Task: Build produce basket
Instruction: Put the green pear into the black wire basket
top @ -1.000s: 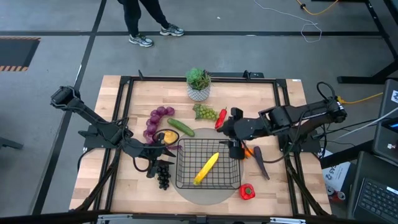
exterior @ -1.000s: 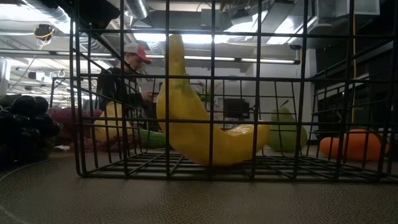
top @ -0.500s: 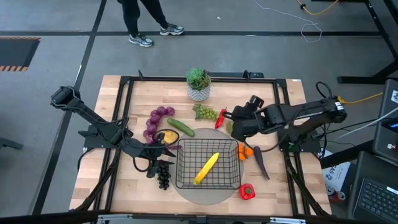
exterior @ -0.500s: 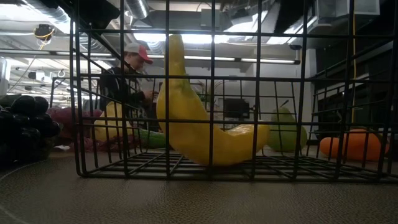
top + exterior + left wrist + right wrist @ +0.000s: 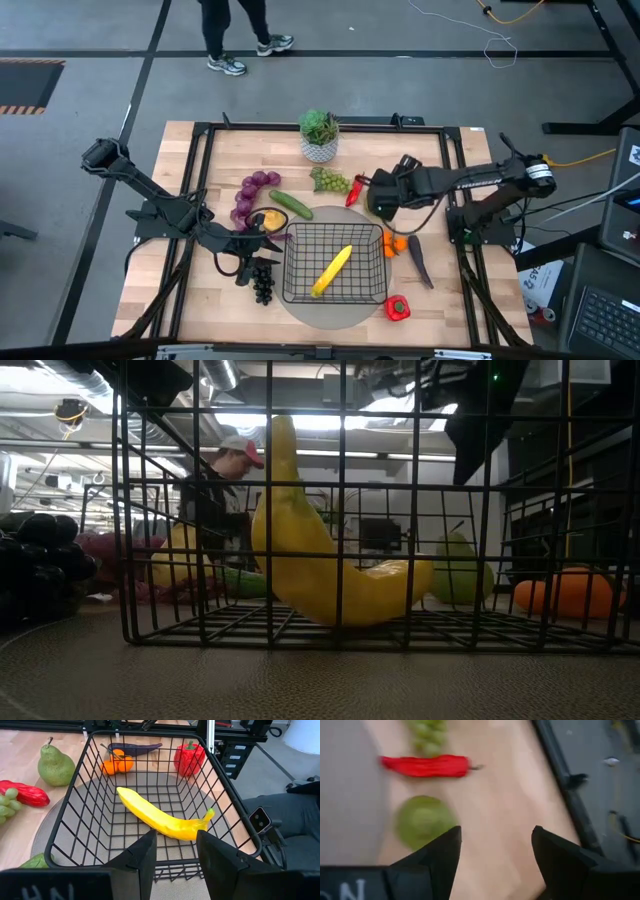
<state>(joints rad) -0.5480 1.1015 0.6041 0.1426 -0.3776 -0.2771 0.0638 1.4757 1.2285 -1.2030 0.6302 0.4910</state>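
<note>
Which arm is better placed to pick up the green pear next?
Right. Its open claw hovers just above the green pear, beside the red chili. The left claw, also open, waits at the basket's opposite side.

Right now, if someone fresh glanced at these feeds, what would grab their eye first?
Probably the yellow banana, lying alone and slantwise in the black wire basket at the table's front centre, with the rest of the produce scattered on the wood around it. Next, the right gripper, open, hangs over the green pear and the long red pepper beyond the basket's far right corner. The left gripper, also open, sits at the basket's left edge.
</note>
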